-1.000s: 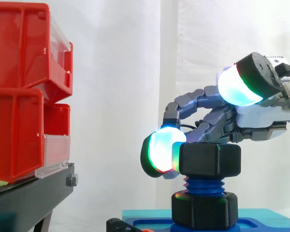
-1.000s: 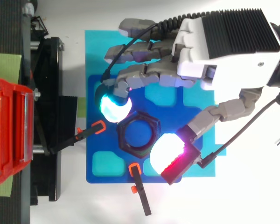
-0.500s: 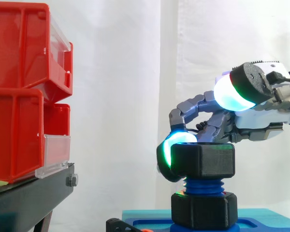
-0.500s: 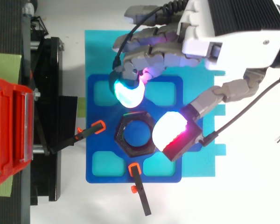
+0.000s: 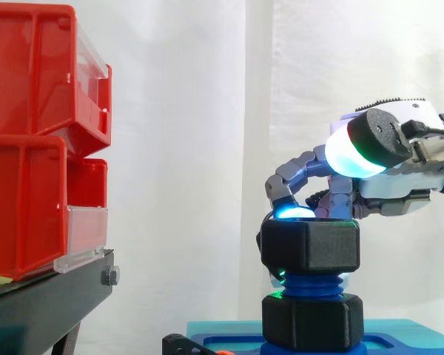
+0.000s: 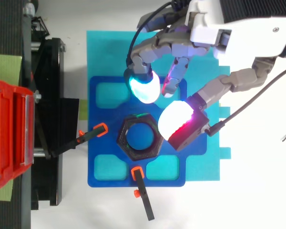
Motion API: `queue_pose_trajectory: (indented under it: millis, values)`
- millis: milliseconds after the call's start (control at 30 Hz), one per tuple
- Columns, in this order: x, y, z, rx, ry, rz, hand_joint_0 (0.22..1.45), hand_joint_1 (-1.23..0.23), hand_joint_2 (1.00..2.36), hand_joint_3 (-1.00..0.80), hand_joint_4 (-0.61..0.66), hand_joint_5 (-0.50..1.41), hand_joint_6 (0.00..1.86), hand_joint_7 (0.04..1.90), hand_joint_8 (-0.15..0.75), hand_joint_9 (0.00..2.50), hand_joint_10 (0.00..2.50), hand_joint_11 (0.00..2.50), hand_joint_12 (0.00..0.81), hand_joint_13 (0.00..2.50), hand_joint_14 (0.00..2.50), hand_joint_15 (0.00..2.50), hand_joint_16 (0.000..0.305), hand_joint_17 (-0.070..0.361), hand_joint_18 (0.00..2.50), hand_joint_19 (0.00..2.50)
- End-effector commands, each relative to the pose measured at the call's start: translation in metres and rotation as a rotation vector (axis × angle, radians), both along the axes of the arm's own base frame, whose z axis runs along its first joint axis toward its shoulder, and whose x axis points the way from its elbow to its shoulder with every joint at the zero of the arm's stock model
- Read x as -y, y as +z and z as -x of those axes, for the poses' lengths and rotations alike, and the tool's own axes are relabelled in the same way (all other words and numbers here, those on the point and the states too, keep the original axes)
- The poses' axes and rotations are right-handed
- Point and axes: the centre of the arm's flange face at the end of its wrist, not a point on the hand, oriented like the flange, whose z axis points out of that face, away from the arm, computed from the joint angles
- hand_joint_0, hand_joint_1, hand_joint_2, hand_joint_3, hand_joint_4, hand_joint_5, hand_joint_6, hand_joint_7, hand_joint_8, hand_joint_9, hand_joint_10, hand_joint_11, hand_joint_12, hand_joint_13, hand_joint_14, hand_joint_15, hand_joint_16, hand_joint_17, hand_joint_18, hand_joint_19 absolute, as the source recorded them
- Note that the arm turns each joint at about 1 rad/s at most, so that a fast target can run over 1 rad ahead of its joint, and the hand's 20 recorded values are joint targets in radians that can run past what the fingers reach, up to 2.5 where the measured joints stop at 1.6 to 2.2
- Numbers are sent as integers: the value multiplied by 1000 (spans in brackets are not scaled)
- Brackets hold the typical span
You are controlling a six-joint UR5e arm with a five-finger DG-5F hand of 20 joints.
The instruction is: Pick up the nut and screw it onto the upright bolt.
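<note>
Nut (image 5: 311, 246) is on the upright blue bolt (image 5: 311, 285), sitting level, with bare thread showing between it and the lower black collar (image 5: 312, 320). Hand (image 6: 238, 28) comes in above and to the right, fingers loosely bent and spread, gripping nothing. Cyan fingertip (image 6: 144, 88) sits just behind the nut's top edge, clear of it from above. Thumb pad (image 6: 177, 123) is beside the nut's right edge but well higher. Bolt stands in the blue fixture plate (image 6: 97, 143). Red bins (image 5: 29, 140) are well off to the left.
</note>
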Motion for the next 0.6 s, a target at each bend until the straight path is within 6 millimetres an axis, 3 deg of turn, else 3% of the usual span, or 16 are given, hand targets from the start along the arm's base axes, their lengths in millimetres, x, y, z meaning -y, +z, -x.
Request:
queue_pose_trajectory:
  millis: [0, 233, 567]
  values:
    - [2, 1, 0, 6, -2, 0, 456, -389, 1000, -500, 233, -11, 504, 976, 270, 1126, 0, 0, 337, 640, 0, 0, 41, 93, 357, 49]
    - [3, 16, -8, 54, -4, -1, 435, -408, 1000, -500, 206, -109, 503, 767, 280, 914, 0, 0, 371, 518, 0, 0, 48, 108, 241, 55]
    - [-17, 15, -12, 65, 24, -9, 431, -421, 1000, -500, 198, -118, 502, 745, 279, 857, 0, 0, 379, 469, 0, 0, 50, 113, 185, 63]
